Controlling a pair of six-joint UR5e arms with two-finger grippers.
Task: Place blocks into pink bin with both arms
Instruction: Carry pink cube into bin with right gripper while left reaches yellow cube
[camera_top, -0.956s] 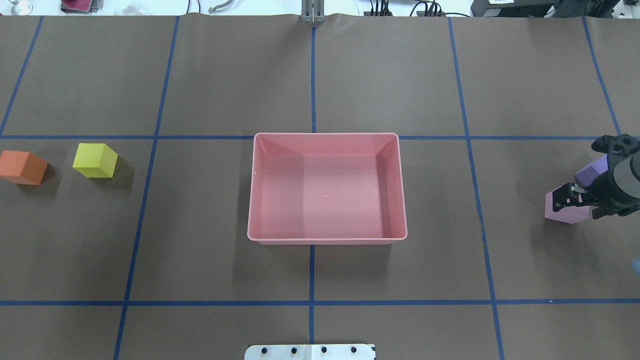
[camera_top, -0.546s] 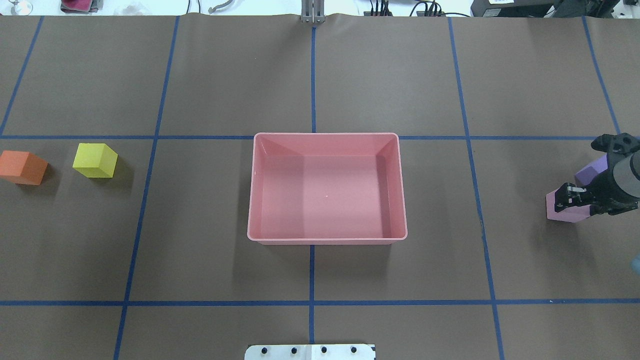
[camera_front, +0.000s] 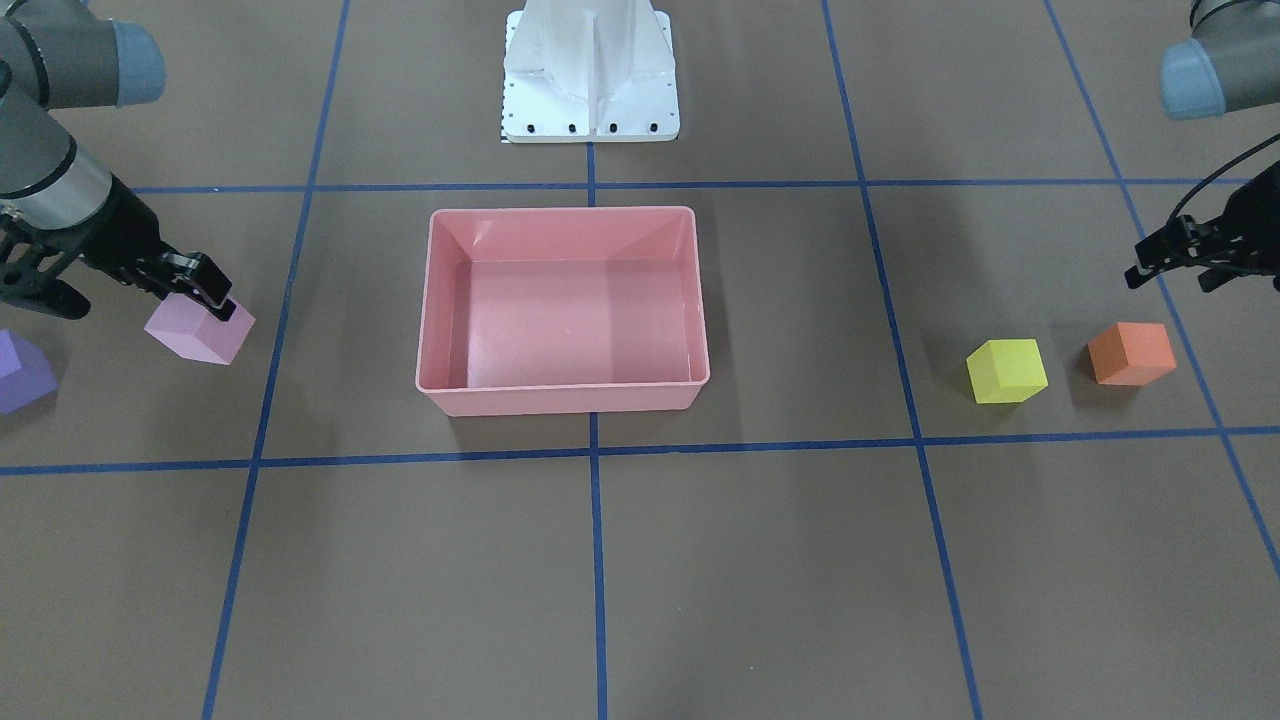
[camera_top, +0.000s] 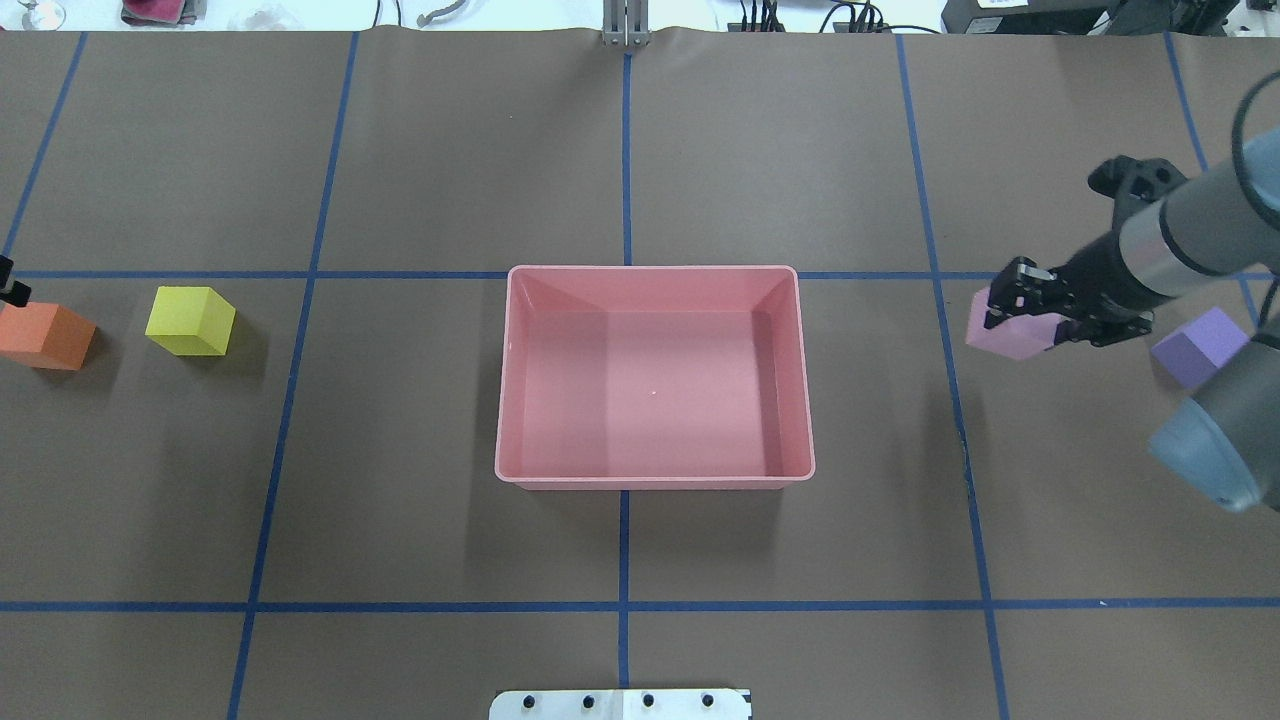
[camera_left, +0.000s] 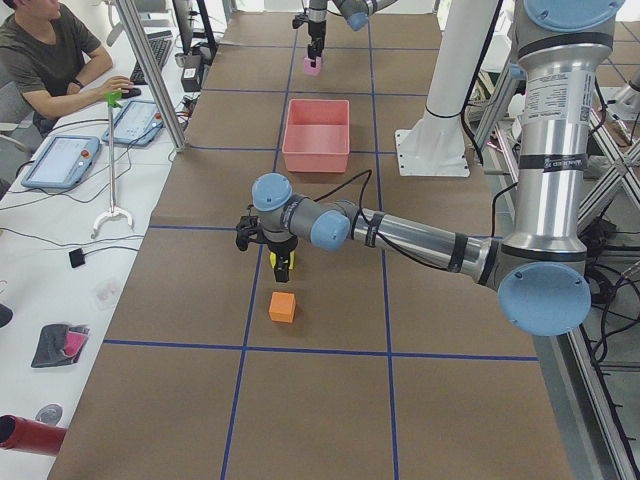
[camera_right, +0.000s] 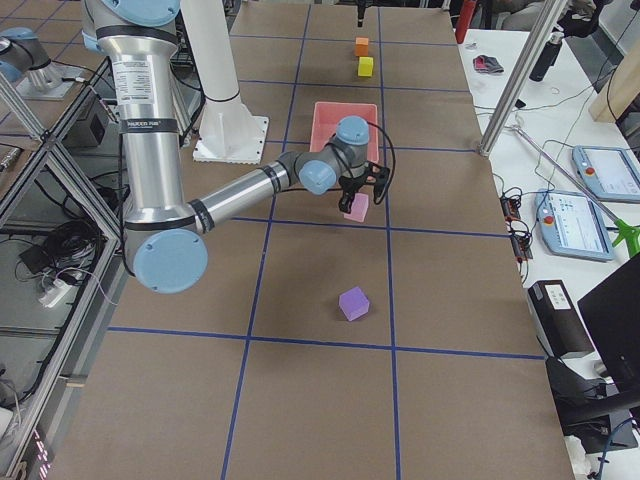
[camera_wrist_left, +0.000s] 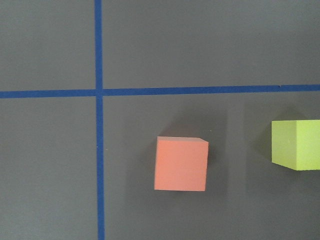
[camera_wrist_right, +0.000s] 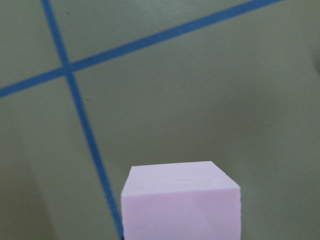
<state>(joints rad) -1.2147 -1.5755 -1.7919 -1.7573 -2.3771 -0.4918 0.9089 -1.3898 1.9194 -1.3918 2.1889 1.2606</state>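
The pink bin (camera_top: 652, 269) sits empty at the table's centre, also in the front-facing view (camera_front: 560, 397). My right gripper (camera_top: 1015, 300) is shut on the light pink block (camera_top: 1008, 338) and holds it above the table to the right of the bin; the block fills the bottom of the right wrist view (camera_wrist_right: 181, 205). The purple block (camera_top: 1198, 345) lies on the table to the right of it. My left gripper (camera_front: 1140, 265) is open and hovers just beside the orange block (camera_front: 1130, 353). The yellow block (camera_front: 1006, 371) lies next to the orange one (camera_wrist_left: 181, 163).
The white pedestal base (camera_front: 590, 75) stands on my side of the bin. Blue tape lines (camera_top: 625, 150) cross the brown table cover. An operator (camera_left: 45, 60) sits at a side bench with tablets in the left exterior view.
My right gripper has lifted the light pink block off the table and carried it toward the bin, uncovering the purple block. The tip of my left gripper has come in above the orange block.
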